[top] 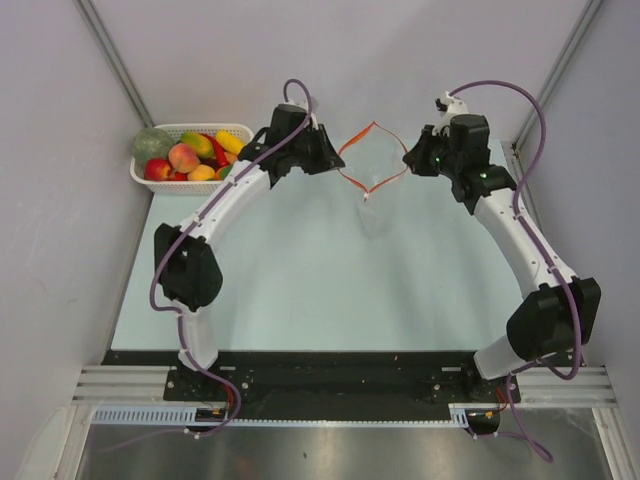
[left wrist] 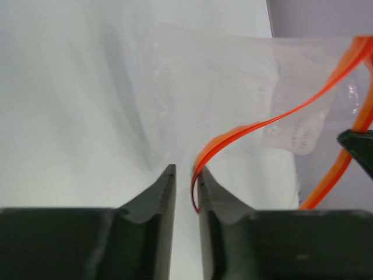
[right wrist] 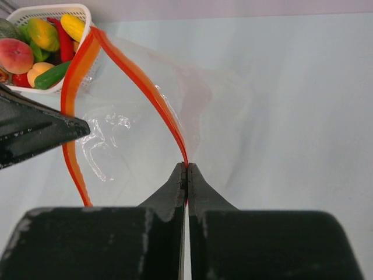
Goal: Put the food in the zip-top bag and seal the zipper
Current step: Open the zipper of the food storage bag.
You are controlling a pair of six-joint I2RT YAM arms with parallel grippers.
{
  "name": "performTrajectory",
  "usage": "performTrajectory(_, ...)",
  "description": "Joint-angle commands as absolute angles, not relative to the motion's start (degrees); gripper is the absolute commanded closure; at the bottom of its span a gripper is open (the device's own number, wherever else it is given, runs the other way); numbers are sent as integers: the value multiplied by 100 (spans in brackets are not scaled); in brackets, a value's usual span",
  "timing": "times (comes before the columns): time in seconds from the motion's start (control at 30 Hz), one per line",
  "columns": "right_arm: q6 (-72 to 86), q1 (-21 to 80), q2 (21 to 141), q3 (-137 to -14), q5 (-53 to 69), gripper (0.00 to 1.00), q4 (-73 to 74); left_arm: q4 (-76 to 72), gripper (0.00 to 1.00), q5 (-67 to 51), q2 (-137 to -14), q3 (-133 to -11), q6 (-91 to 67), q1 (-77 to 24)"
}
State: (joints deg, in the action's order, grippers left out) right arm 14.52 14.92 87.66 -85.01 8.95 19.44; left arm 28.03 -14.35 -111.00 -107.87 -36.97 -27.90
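The zip-top bag (top: 375,205) hangs above the table between my two grippers, and its orange-red zipper (top: 358,140) is spread into a diamond. My right gripper (right wrist: 186,166) is shut on one side of the zipper (right wrist: 145,81). My left gripper (left wrist: 185,170) has its jaws a little apart. The other side of the zipper (left wrist: 262,123) curves into that gap and rests against the right finger only. In the top view the left gripper (top: 335,163) and the right gripper (top: 410,160) face each other across the bag mouth. The food (top: 190,155) lies in the basket and also shows in the right wrist view (right wrist: 41,41).
A white lattice basket (top: 165,185) stands at the table's far left corner, just left of my left arm. It also shows in the right wrist view (right wrist: 52,10). Grey walls close in the table at the back and both sides.
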Motion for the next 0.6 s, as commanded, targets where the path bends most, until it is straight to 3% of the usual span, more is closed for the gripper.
performTrajectory(0.0, 1512, 1319, 8271, -8429, 1555, 100, 1907, 2804, 66, -1748, -10863, -10907, -3042, -2532)
performTrajectory(0.03, 1529, 1301, 8253, -8437, 1617, 100, 1951, 2847, 57, -1993, -10863, -11003, -2884, -2514)
performTrajectory(0.07, 1555, 1301, 8244, -8437, 1652, 100, 1986, 2900, 42, -2100, -10872, -11074, -2552, -2505)
performTrajectory(0.13, 1652, 1336, 8235, -8437, 1687, 100, 2065, 3031, 32, -2302, -10846, -11188, -2278, -2426)
performTrajectory(0.27, 1723, 1537, 8288, -8437, 1442, 100, 2241, 2997, 1, -2540, -10504, -11039, -1768, -2058)
performTrajectory(0.57, 1977, 2004, 9200, -8533, 1177, 100, 2030, 3102, 0, -3023, -10309, -10933, -1134, -151)
